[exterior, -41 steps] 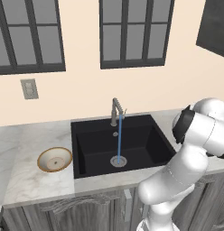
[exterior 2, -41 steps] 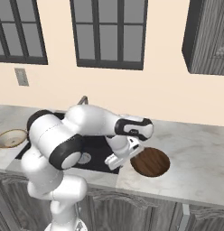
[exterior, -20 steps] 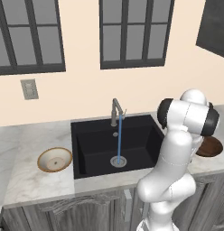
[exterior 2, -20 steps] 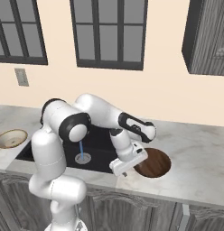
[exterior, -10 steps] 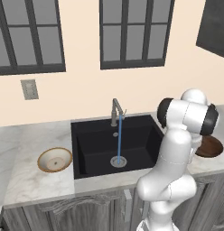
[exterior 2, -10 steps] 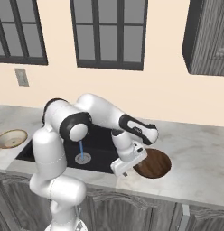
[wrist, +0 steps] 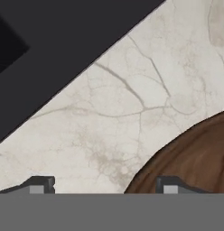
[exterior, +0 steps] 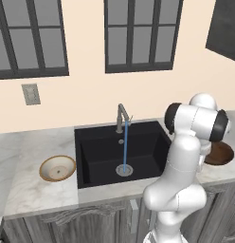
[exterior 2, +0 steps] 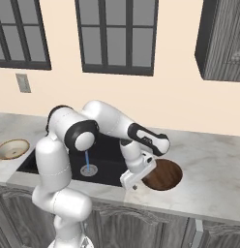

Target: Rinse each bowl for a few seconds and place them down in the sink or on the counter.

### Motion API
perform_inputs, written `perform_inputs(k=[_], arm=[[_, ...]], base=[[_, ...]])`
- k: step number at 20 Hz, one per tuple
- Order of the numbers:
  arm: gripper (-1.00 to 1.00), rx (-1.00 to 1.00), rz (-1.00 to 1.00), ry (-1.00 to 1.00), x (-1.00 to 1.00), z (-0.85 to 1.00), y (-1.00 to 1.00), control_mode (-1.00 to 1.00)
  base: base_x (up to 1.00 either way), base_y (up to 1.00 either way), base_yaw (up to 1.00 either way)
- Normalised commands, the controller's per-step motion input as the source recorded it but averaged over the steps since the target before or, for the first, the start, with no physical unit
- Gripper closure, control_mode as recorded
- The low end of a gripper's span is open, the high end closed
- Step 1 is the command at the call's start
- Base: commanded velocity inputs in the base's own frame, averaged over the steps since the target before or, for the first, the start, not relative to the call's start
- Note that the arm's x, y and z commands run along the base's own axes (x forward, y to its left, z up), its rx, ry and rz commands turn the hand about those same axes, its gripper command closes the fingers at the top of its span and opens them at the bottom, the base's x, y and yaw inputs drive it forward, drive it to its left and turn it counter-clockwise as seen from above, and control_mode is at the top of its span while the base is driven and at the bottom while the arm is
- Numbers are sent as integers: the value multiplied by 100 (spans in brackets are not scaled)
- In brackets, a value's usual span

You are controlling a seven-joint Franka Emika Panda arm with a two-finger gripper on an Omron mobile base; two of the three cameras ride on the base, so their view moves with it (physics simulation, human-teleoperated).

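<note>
Gripper point(wrist: 105, 184) seen parted, astride near rim of dark brown bowl point(wrist: 195, 158) on counter point(wrist: 132, 103) right of sink point(exterior: 117, 147). Bowl judged rigid, light, smooth; rim best pinched.

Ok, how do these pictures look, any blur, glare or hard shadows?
Left base view: flat even light, no glare, the sink a plain matte black. Right base view: sharp; the dark brown bowl casts barely any shadow on the counter. Hand view: soft, slightly blurry marble veins and bowl edge.
</note>
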Motion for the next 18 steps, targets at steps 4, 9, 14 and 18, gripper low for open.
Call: perform_inputs(k=[4,9,14,18], arm=[[100,20,0,17,54,2,-51,-100],[100,22,0,15,38,8,-55,-100],[100,19,0,6,8,34,-21,-100],[100,13,0,0,0,54,6,-100]], base=[[0,0,0],[0,0,0],[0,0,0],[0,0,0]])
